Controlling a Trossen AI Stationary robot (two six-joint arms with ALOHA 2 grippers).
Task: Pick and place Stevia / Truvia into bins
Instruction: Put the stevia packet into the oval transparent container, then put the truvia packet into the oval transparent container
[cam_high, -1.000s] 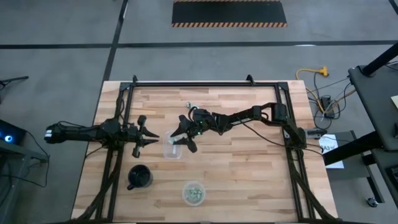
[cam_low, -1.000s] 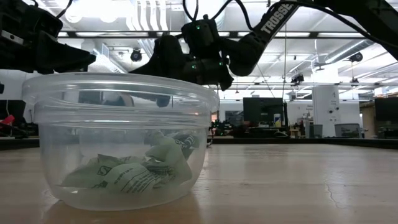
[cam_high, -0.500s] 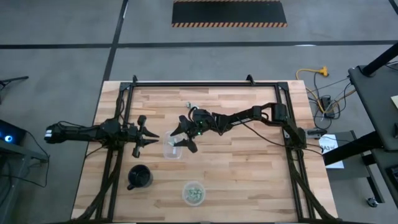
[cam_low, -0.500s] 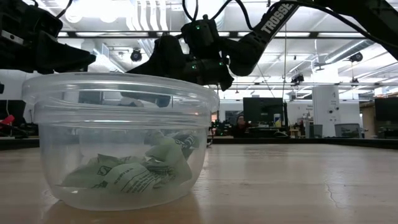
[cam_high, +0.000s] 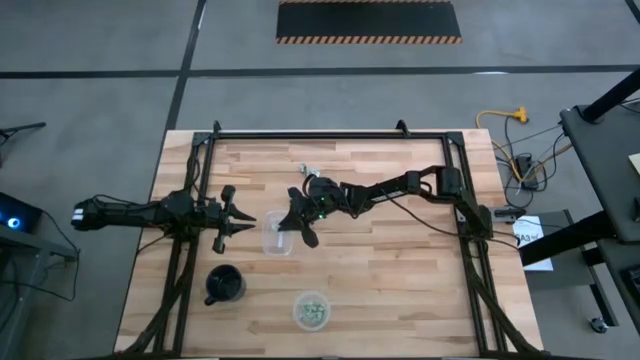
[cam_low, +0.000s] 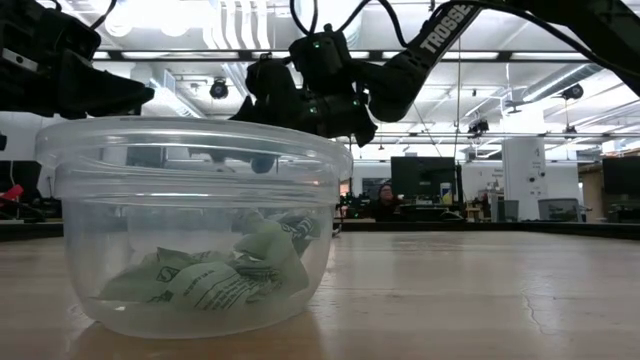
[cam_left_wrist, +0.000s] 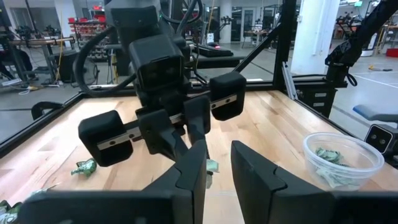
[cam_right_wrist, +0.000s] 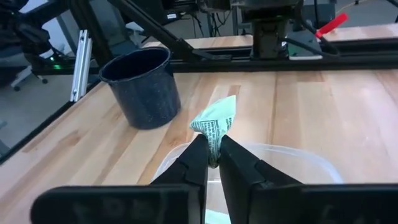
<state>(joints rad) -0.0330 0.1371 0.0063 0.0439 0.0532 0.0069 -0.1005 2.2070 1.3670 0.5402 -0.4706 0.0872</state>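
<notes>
Right wrist view: right fingers (cam_right_wrist: 212, 163) pinch green packet (cam_right_wrist: 216, 124); squarish bin (cam_right_wrist: 311, 165) cut off; left fingers (cam_left_wrist: 217, 169) near-closed, empty.

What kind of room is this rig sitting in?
Probably a robotics lab or open workshop. The low view shows a large hall with ceiling lights and workstations with monitors; a person sits far behind. The high view shows bare concrete floor with a hazard-striped mat.

Sits mid-table: square bin (cam_high: 279, 241). Stands nearer, to its left: mug (cam_high: 224, 285). Rests nearest: round bin (cam_high: 311, 310), packets (cam_low: 215, 280) inside.
</notes>
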